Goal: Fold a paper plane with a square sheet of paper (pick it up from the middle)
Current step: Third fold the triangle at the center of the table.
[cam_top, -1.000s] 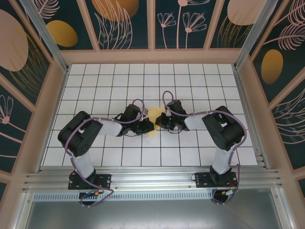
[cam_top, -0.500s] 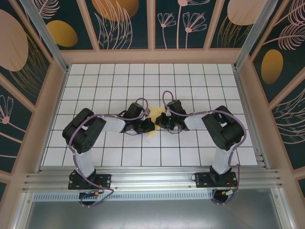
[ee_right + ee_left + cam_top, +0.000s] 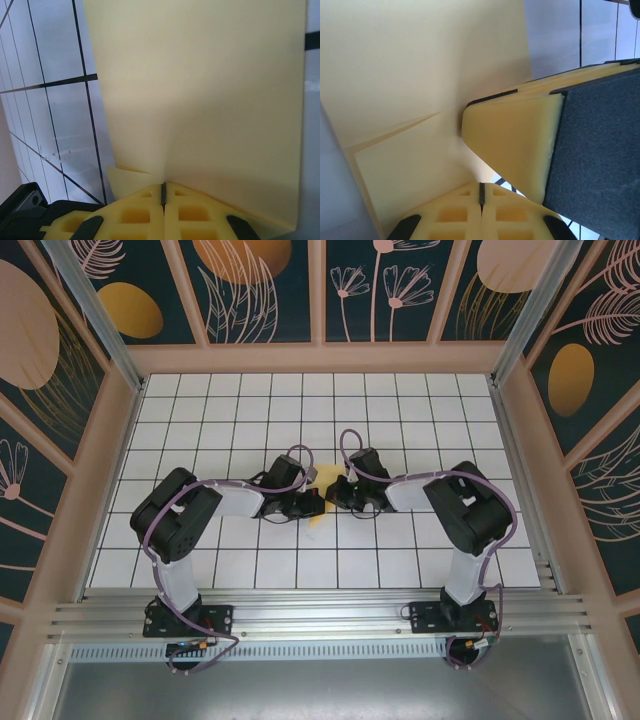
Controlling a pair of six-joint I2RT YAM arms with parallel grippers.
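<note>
Seen from above, the left end effector and right end effector meet tip to tip near the middle of the table. They hide most of the yellow square sheet of paper. Each wrist view shows its own end effector closed, pinching the sheet. The left wrist view also shows a diagonal folded flap and a right finger against the paper.

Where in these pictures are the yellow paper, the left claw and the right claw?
yellow paper point(image 3: 200, 90): right wrist view, flat middle.
left claw point(image 3: 481, 187): left wrist view, seam between its tips.
right claw point(image 3: 163, 189): right wrist view, seam between its tips.
</note>
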